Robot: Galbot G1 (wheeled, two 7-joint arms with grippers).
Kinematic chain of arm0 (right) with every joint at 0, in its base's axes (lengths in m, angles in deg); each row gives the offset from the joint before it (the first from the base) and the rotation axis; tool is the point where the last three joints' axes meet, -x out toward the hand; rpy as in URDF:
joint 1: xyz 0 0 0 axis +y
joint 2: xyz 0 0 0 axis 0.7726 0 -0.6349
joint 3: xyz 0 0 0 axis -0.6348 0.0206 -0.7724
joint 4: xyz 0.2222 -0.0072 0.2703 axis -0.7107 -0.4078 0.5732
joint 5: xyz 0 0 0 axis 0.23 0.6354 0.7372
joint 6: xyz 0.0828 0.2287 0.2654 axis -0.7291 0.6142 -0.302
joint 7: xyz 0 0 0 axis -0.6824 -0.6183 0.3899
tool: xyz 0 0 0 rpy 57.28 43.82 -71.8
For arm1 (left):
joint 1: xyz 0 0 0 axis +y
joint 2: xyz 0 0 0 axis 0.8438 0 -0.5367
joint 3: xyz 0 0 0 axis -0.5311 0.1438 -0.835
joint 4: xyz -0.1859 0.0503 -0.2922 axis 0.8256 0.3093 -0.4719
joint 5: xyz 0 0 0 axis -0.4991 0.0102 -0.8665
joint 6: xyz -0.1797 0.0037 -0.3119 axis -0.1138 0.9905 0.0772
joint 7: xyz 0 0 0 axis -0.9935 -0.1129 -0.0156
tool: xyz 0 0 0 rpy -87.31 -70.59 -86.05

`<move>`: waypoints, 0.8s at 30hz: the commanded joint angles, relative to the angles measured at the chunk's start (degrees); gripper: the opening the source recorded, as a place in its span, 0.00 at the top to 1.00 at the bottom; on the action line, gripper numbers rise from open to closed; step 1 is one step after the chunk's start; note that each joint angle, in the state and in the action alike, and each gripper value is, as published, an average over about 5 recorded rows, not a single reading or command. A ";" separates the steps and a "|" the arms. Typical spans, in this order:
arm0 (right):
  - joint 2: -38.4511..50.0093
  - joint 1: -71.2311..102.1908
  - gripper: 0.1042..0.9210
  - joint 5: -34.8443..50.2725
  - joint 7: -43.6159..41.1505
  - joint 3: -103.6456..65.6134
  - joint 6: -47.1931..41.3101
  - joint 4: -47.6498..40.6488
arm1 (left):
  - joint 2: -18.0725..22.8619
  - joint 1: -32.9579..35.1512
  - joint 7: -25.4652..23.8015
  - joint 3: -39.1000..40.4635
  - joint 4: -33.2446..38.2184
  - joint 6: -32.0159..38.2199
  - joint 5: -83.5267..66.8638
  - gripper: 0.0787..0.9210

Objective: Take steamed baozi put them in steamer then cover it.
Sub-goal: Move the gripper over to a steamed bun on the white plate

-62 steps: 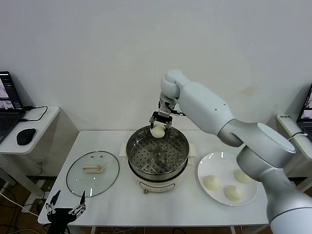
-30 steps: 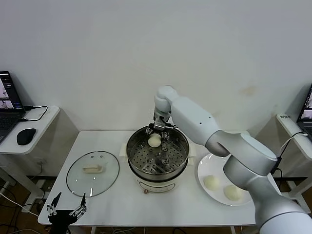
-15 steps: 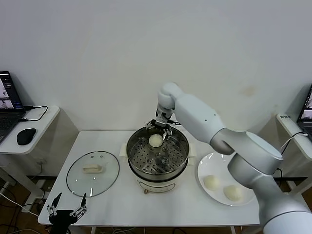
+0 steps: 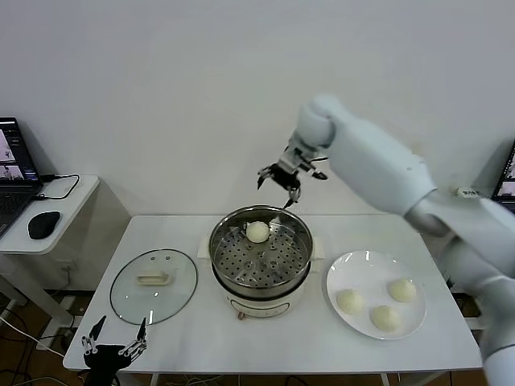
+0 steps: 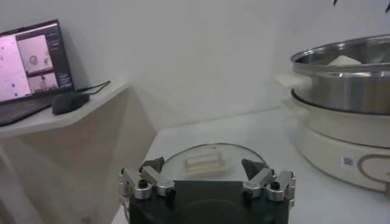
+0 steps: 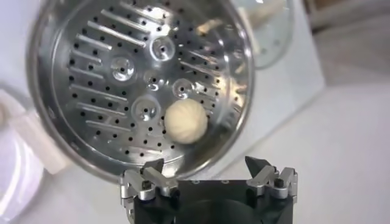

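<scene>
Steamer (image 4: 261, 259) is sitting at the middle of the white table (image 4: 193, 330), pot on its cream base, uncovered. One baozi (image 4: 257, 232) is lying on the perforated tray (image 6: 109, 91), toward the pot's far wall; in the right wrist view it is resting alone on the tray, touching nothing else.

Right gripper (image 4: 283, 178) is hanging in the air above the steamer's far rim, well clear of the bun, fingers spread wide and gripping nothing.

Plate (image 4: 364, 269) is sitting just right of the steamer, near the table's right edge, carrying three more baozi (image 4: 349, 301), (image 4: 401, 289), (image 4: 385, 318), each apart from the others.

Cover (image 4: 153, 285) is lying flat on the table left of the steamer, handle up, near the front-left corner.

Left gripper (image 4: 113, 346) is idling low at the table's front-left corner, fingers wide apart, empty; its wrist view is looking across the cover toward the steamer.

Side desk (image 4: 56, 205) beyond the table's left edge is bearing a laptop (image 4: 14, 165) and a mouse (image 4: 43, 224).
</scene>
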 commanded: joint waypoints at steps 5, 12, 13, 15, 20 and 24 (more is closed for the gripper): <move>25.59 2.30 0.12 7.51 -2.15 0.81 -35.77 22.62 | -1.13 -0.15 -0.13 0.58 0.95 -0.10 -0.23 0.12; 31.17 13.98 0.12 3.55 -2.51 -5.34 -34.57 26.96 | -1.65 0.49 -0.26 1.08 1.86 -0.20 -0.18 0.12; 31.45 16.18 0.12 3.00 -2.45 -6.45 -34.38 27.16 | -1.67 0.59 -0.29 1.10 1.95 -0.26 -0.19 0.12; 31.73 20.08 0.12 1.77 -2.23 -7.74 -34.06 27.54 | -1.67 0.82 -0.40 1.11 2.22 -0.38 -0.20 0.12; 30.18 25.81 0.12 -2.41 -1.32 -8.18 -32.91 27.30 | -1.20 1.01 -0.48 1.07 2.39 -0.47 -0.14 0.12; 27.34 27.69 0.12 -4.37 -0.84 -7.86 -32.11 25.29 | -0.94 1.03 -0.47 1.03 1.84 -0.44 0.00 0.12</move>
